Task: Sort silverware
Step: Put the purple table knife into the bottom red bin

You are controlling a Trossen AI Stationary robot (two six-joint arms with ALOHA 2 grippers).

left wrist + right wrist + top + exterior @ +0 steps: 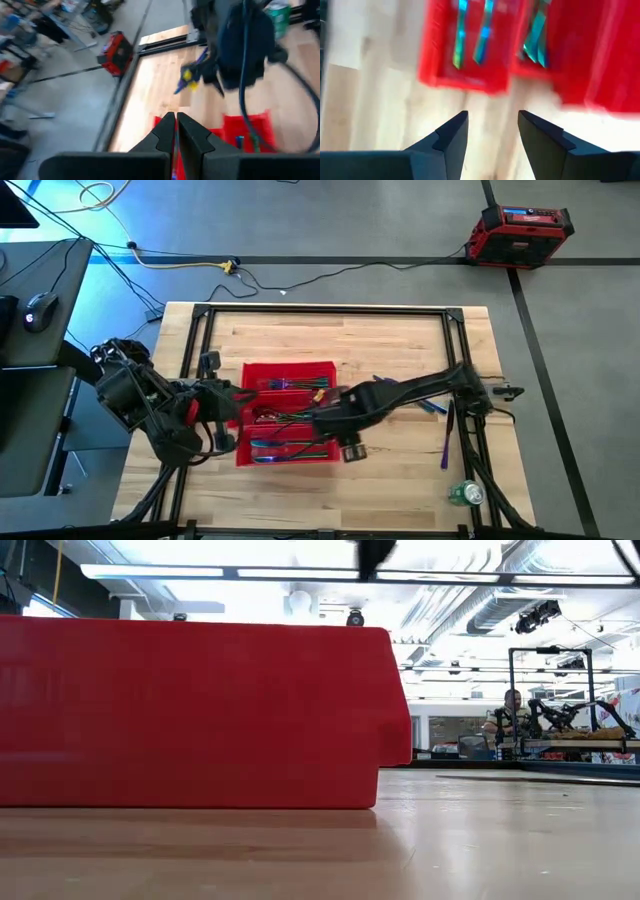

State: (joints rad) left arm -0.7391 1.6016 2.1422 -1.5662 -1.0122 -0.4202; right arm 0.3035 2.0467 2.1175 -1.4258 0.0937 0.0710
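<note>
The red three-compartment tray lies mid-table and fills the left of the low view. Several iridescent silverware pieces lie in its compartments, showing teal and green in the right wrist view. A purple piece and blue pieces lie loose on the table to the right. My left gripper is at the tray's left end, its fingers shut; no piece shows plainly between them. My right gripper hovers at the tray's right end, open and empty.
A green can stands near the table's front right corner. A black frame runs round the tabletop. A red case sits on the floor beyond the table. A person shows far off in the room.
</note>
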